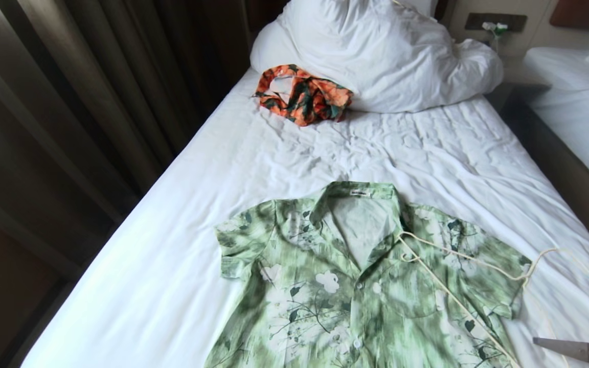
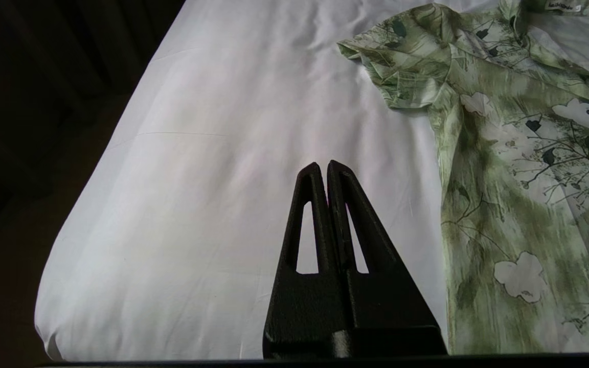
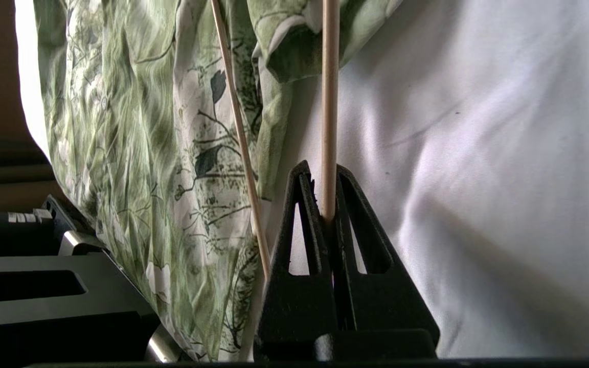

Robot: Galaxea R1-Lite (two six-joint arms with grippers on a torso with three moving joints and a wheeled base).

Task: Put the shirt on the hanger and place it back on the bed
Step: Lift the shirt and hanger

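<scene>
Hanger rod pinched, shirt off to one side

My right gripper [image 3: 327,204] has its jaws pinching one rod of the hanger [image 1: 458,255] — rod running straight away from them, over the shirt [image 1: 356,286] on the bed [image 1: 172,245]. Left gripper [image 2: 323,168] pressed together, farther off.

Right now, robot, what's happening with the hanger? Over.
Right gripper jaws shut on hanger beside shirt. Left gripper shut, empty, above bed. Hanger lies over shirt, not inside. Nothing blocking.

The green floral shirt [image 1: 356,286] lies flat on the white bed [image 1: 172,245], cream wire hanger [image 1: 458,266] across its shoulder.
</scene>
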